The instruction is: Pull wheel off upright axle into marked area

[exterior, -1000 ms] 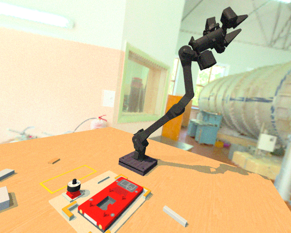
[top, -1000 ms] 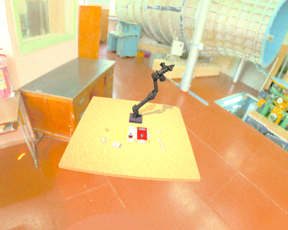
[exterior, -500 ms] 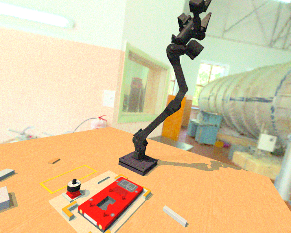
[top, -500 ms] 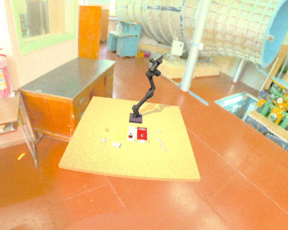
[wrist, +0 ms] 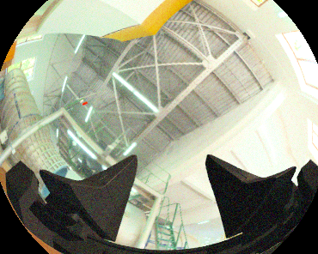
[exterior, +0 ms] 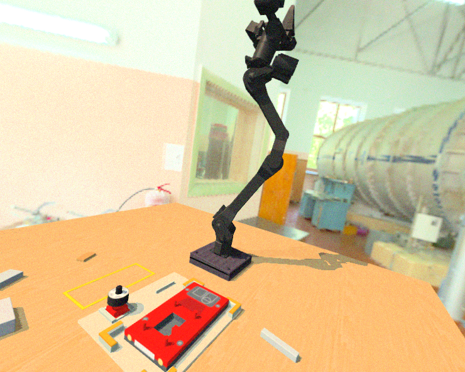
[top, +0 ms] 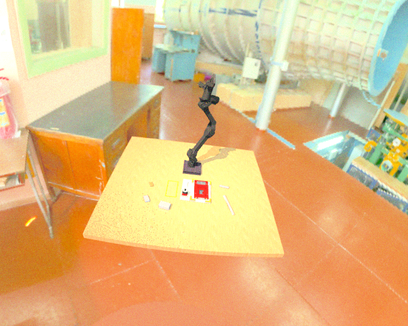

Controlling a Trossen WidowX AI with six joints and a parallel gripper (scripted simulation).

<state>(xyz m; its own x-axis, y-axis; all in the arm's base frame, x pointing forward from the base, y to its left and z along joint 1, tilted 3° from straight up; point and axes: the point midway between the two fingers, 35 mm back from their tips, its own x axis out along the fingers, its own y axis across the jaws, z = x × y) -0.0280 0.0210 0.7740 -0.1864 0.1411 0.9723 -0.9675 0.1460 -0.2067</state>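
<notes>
Arm: rises nearly straight up from its dark base plate (exterior: 204, 262) on the tabletop (exterior: 345, 304). Claw (exterior: 283, 17): pointed at the ceiling, partly open, holding nothing, well above all items. Wrist view: shows roof trusses and other parts of the hall beyond the two dark fingers, nothing of the tabletop; top and exterior views supply the layout. Wheel (exterior: 118, 296): black with white rim, seated on the upright axle (exterior: 119, 288), its axis vertical, flat faces level, over a red mount (exterior: 117, 309) on a pale board (exterior: 153, 290). Marked area (exterior: 109, 284): yellow outlined rectangle, just beside the board. Red fixture (exterior: 178, 322): alongside the wheel on the same board. Grey blocks (exterior: 2, 279): scattered, apart.
</notes>
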